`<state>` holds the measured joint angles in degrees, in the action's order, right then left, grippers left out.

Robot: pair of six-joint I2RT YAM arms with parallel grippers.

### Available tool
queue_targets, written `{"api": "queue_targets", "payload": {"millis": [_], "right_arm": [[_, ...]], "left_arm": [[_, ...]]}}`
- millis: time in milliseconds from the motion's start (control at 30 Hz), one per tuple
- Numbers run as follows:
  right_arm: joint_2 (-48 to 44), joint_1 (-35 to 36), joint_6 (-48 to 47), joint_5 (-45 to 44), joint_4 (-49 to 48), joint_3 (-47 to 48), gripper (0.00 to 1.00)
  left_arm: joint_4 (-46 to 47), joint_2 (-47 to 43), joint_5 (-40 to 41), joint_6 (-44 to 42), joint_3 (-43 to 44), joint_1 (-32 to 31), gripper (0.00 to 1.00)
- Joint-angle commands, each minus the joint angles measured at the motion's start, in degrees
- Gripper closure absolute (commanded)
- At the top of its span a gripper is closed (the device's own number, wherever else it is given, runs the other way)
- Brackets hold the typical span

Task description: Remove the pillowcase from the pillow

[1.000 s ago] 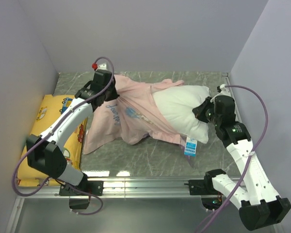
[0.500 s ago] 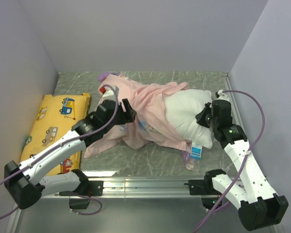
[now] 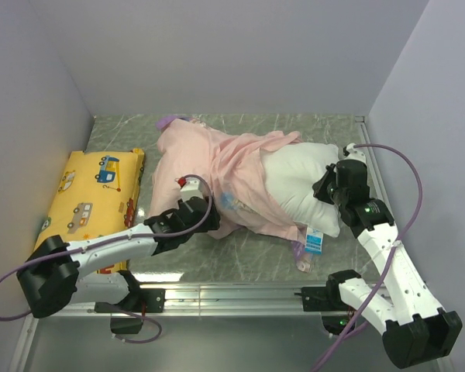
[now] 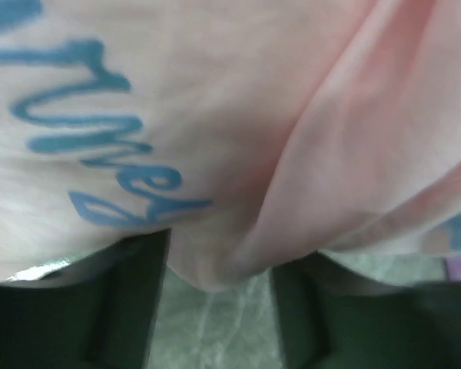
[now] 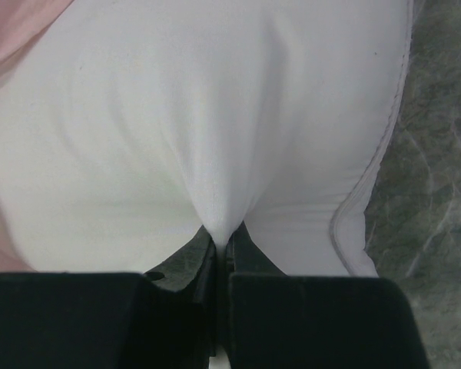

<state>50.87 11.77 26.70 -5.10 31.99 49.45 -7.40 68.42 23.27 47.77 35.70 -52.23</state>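
- Right gripper (image 5: 219,252) is clenched on a pinch of the pillow (image 5: 177,115), on its bare right end. I treat it as my anchor.
- Left gripper (image 4: 219,307) has its fingers spread. A fold of the pillowcase (image 4: 215,115) hangs into the gap, with table showing below it. I read it as released, not yet biting.
- From the top view, the pillowcase covers the pillow's left part, pale pink outside facing up and blue lettering printed on it. The bunched hem crosses the pillow around its middle.
- The pillow lies across the middle-right of the table (image 3: 240,248), white right end exposed, tag (image 3: 313,242) at its near edge.
- Step in hand, by my judgement: re-grip on the near edge of the case, ahead of a peel. The case looks roughly half off.
- Next move calls for:
  - closing the left fingers on that fold, case fabric only, no pillow underneath;
  - pulling left, away from the anchor, low over the table;
  - holding the right pinch hard against that pull, since it is a thin bite of fabric.
- Risk I see: a shallow left bite slips off, or the whole pillow drags left with the case.
- Yellow cushion (image 3: 85,201) sits against the left wall, just beside the case's left edge. It lies in the pull path, so I'd watch it.
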Motion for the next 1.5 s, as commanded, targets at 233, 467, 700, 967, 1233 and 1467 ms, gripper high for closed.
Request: {"api": "queue_targets", "payload": {"millis": [233, 467, 700, 967, 1233, 1467], "right_arm": [[2.92, -2.01, -0.6, -6.5, 3.52, 12.15, 1.0], [3.97, -4.74, -0.42, -5.63, 4.4, 14.54, 1.0], [3.27, -0.18, -2.44, -0.69, 0.62, 7.77, 0.62], [0.91, 15.99, -4.81, -12.28, 2.72, 12.51, 0.29], [-1.3, 25.49, -8.24, -21.0, 4.05, 15.85, 0.2], [0.19, 35.59, -10.0, -25.83, 7.03, 20.85, 0.19]], "left_arm": [[-12.73, -0.19, 12.42, 6.47, 6.66, 19.03, 0.99], [-11.41, -11.12, 4.7, 0.41, 8.49, 38.07, 1.0], [-10.71, -9.01, -1.82, -6.28, 12.98, 33.07, 1.0], [-18.61, -6.02, 6.78, -9.88, 25.62, 19.45, 0.99], [-21.51, -6.37, 5.47, -11.29, 32.05, 16.03, 0.99], [-27.05, -6.72, 8.19, -12.87, 44.86, 8.47, 1.0]]}}
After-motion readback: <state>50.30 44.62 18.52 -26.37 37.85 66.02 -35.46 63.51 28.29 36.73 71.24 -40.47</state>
